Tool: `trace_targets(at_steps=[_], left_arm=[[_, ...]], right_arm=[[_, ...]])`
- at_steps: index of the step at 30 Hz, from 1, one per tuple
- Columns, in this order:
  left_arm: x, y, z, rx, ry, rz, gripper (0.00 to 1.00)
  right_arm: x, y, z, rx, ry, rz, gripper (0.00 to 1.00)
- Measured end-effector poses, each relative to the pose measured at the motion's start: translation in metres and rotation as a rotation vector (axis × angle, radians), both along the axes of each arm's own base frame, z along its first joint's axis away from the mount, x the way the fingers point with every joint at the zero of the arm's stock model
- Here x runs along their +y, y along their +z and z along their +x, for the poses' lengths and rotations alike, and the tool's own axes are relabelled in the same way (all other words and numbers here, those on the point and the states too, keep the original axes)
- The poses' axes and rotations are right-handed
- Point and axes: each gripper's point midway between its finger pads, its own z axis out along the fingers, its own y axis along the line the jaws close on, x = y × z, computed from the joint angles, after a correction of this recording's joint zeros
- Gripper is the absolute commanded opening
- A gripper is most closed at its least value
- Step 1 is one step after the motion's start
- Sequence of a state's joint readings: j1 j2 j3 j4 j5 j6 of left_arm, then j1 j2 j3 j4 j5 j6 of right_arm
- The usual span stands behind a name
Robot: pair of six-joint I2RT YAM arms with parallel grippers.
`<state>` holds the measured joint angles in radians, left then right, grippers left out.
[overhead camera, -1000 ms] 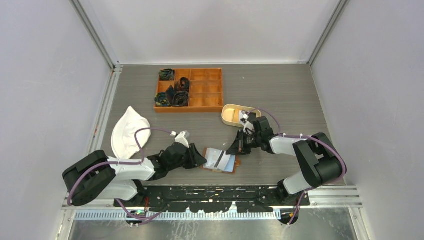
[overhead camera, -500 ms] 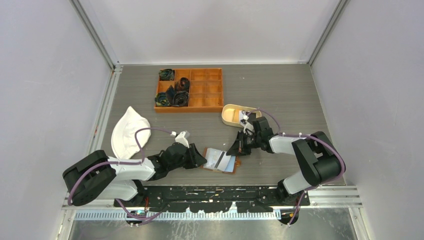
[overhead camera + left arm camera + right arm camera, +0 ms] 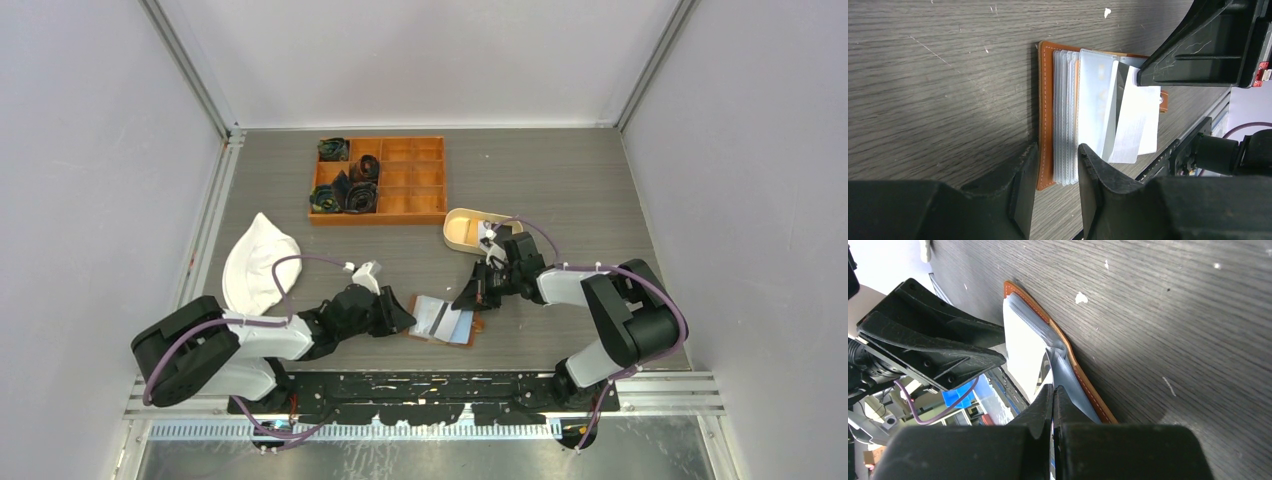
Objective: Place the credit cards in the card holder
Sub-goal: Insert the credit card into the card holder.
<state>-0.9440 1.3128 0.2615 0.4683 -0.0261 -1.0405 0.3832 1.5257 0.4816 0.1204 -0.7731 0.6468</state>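
Note:
The brown leather card holder [image 3: 412, 331] lies open near the table's front edge, its clear sleeves fanned out. In the left wrist view my left gripper [image 3: 1055, 165] straddles the holder's [image 3: 1046, 100] stitched near edge and sleeves, jaws partly open around them. From above, this gripper [image 3: 398, 314] is at the holder's left side. My right gripper [image 3: 470, 297] is at the holder's right side. Its jaws [image 3: 1053, 390] are pinched shut on a thin credit card [image 3: 1134, 120], white and tilted over the sleeves. A light blue card [image 3: 1093, 100] lies in a sleeve.
An orange compartmented box [image 3: 412, 180] with dark rolled items stands at the back. A beige oval tray [image 3: 468, 231] is just behind the right gripper. A white cloth [image 3: 258, 265] lies at the left. A black rail [image 3: 430, 385] runs along the front edge.
The left arm has shifted very slightly. Both grippers and the card holder stay where they were.

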Motion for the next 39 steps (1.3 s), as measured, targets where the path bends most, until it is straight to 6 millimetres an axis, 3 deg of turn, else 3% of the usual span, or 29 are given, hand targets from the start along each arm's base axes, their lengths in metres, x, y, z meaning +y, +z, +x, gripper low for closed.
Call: trace_targets(at_steps=[15,23,30,36,39], left_arm=[[-0.005,0.0,0.003,-0.002,-0.002,-0.008,0.36],[-0.013,0.0,0.004,0.003,-0.02,-0.023,0.36],[-0.016,0.002,0.005,0.008,-0.027,-0.022,0.44],[0.007,0.006,0.001,0.005,0.0,0.073,0.45],[0.021,0.018,0.0,-0.022,0.02,0.099,0.44]], right_arm=[[0.004,0.0,0.004,0.002,0.009,0.016,0.01],[0.007,0.001,0.009,0.001,0.016,0.025,0.07],[0.009,0.0,0.013,0.0,0.026,0.022,0.16],[0.008,-0.002,0.012,0.003,0.033,0.012,0.2],[0.008,-0.002,0.012,0.002,0.035,0.007,0.2]])
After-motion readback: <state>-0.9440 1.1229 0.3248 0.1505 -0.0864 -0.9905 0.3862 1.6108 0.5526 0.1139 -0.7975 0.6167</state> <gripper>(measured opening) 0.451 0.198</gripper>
